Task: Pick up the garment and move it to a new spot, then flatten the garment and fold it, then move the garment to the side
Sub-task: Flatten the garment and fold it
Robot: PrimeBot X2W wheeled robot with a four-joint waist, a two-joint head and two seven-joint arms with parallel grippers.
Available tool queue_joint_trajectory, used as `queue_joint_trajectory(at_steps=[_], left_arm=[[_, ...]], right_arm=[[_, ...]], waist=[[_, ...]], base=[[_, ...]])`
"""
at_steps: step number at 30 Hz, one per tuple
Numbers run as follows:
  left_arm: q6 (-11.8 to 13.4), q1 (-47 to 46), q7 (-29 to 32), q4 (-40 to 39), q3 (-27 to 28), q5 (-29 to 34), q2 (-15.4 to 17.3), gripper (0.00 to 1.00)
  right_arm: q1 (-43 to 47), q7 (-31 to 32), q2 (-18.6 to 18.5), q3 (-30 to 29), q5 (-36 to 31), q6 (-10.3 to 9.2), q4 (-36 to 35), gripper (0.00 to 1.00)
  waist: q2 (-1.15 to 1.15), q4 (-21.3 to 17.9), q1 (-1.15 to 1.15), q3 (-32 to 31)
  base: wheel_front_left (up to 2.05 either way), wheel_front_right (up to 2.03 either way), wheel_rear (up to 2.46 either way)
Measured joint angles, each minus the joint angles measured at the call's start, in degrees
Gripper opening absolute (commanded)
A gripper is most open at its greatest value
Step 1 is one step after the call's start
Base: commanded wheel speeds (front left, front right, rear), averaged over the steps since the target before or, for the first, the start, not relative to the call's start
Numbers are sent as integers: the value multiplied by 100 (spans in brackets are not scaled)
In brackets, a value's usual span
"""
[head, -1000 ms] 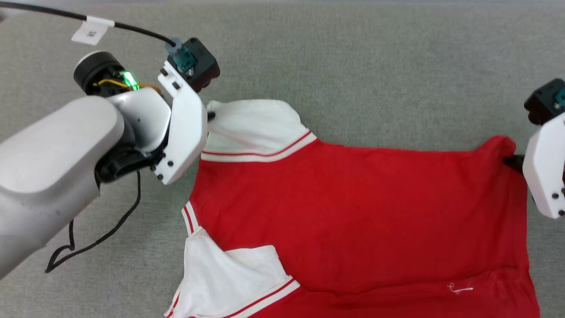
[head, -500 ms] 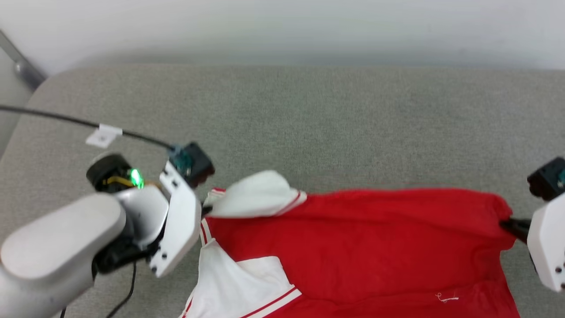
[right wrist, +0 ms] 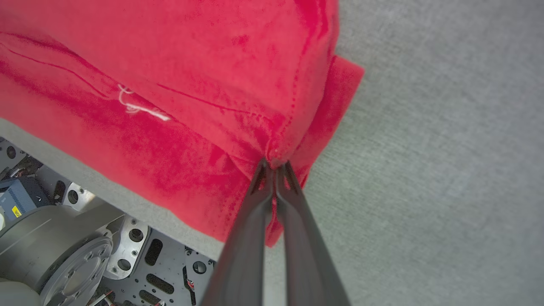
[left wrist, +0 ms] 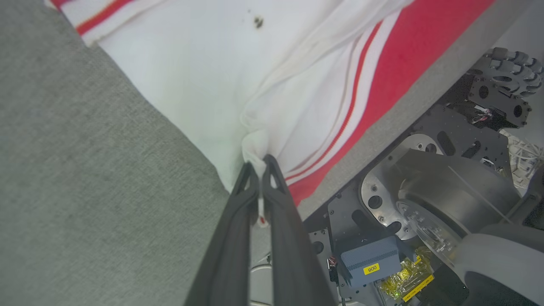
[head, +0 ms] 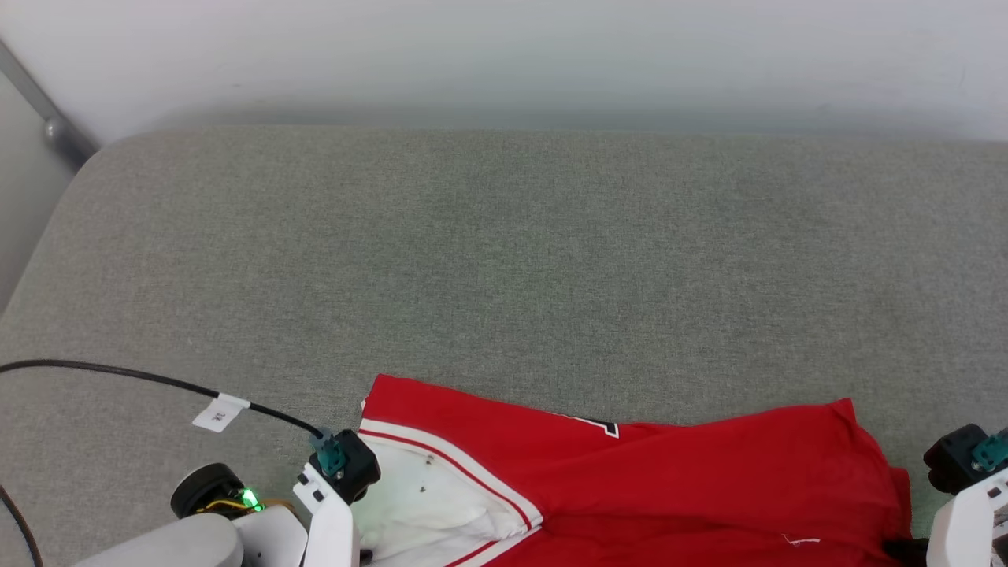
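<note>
Soft, light and floppy, the red jersey T-shirt lies doubled at six o'clock on the grey bench, the left tool pinched tight on its white sleeve at seven o'clock, the right tool likewise on a red hem corner at five, both sensible edge grips.

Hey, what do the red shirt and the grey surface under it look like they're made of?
Red shirt: soft matte knit, probably cotton jersey; it gathers into fine creases and shows a stitched hem. Grey surface: matte woven upholstery or felt-like cloth, judging by its fine speckled texture.
</note>
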Motion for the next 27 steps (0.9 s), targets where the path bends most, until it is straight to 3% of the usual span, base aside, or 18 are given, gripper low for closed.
queue_joint_trajectory(at_steps=[6,7,8,9,10,15,21,27], left_arm=[[-64,253,-198,341,10,-43,-157,0],[-45,270,-293,380,37,-41,-182,46],[-13,277,-394,405,62,-19,-208,100],[3,277,-505,424,89,55,-212,100],[47,278,-627,427,136,94,-209,100],[457,323,-1631,213,511,396,-115,100],[1511,604,-3238,1,1101,894,-123,100],[2485,960,-4463,142,1546,1311,-445,100]], right_arm=[[104,-65,191,-34,16,0,122,0],[104,-110,221,-62,15,1,142,0],[104,-160,264,-96,12,1,168,13],[104,-211,299,-120,0,1,175,13],[103,-285,320,-143,-44,1,158,100],[171,-720,291,-575,-98,1,-257,100],[567,-1078,299,-1651,-160,1,-764,100],[1059,-1017,762,-2629,-162,0,-768,100]], waist=[[0,-28,0,131],[0,-36,0,129],[0,-44,0,119],[0,-52,0,98],[0,-59,0,70],[0,-82,0,-122],[0,-96,0,-240],[0,-51,0,-183]], base=[[0,0,0],[0,0,0],[0,0,0],[0,0,0],[0,0,0],[0,0,0],[0,0,0],[0,0,0]])
